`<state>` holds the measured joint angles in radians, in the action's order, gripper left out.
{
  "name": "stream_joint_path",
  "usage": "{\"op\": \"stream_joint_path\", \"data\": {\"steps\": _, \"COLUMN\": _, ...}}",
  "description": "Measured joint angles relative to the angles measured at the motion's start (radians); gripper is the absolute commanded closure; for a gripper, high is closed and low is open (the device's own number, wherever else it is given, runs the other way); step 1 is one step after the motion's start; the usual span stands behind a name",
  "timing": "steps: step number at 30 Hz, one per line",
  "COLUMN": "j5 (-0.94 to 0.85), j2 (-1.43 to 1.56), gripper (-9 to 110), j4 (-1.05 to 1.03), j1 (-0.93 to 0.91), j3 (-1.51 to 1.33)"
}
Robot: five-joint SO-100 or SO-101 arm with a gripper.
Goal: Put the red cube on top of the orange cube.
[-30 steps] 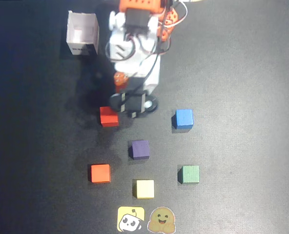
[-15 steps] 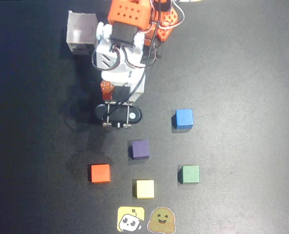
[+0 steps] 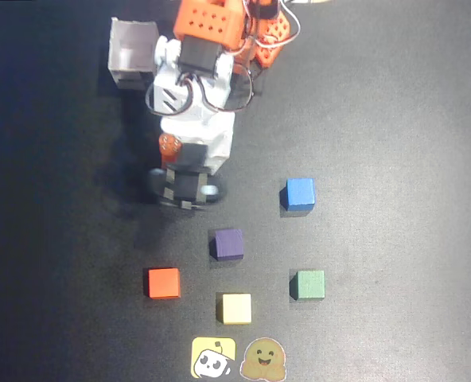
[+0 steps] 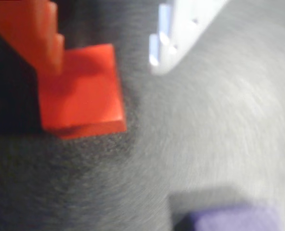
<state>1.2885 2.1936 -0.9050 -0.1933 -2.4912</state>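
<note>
In the wrist view the red cube (image 4: pixel 82 91) lies on the dark mat between my fingers. The orange finger (image 4: pixel 32 33) overlaps its left top corner. The white finger (image 4: pixel 181 33) stands apart on its right with bare mat between. My gripper (image 4: pixel 106 62) is open. In the overhead view the gripper (image 3: pixel 184 193) points down at the mat and hides the red cube beneath it. The orange cube (image 3: pixel 164 282) sits on the mat below and slightly left of the gripper, apart from it.
A purple cube (image 3: pixel 228 243) lies just below-right of the gripper and shows at the wrist view's bottom edge (image 4: pixel 234 219). Blue (image 3: pixel 300 193), green (image 3: pixel 308 284) and yellow (image 3: pixel 235 308) cubes sit around it. Two stickers (image 3: pixel 235 360) lie at the bottom edge.
</note>
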Motion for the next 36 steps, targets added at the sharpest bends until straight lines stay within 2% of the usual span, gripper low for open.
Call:
{"op": "stream_joint_path", "data": {"steps": 8, "j5": -0.095, "j2": -0.083, "gripper": 87, "j4": 0.020, "j1": -0.023, "j3": 0.000}}
{"op": "stream_joint_path", "data": {"steps": 36, "j5": -0.109, "j2": -0.175, "gripper": 83, "j4": 0.072, "j1": -0.058, "j3": 0.000}}
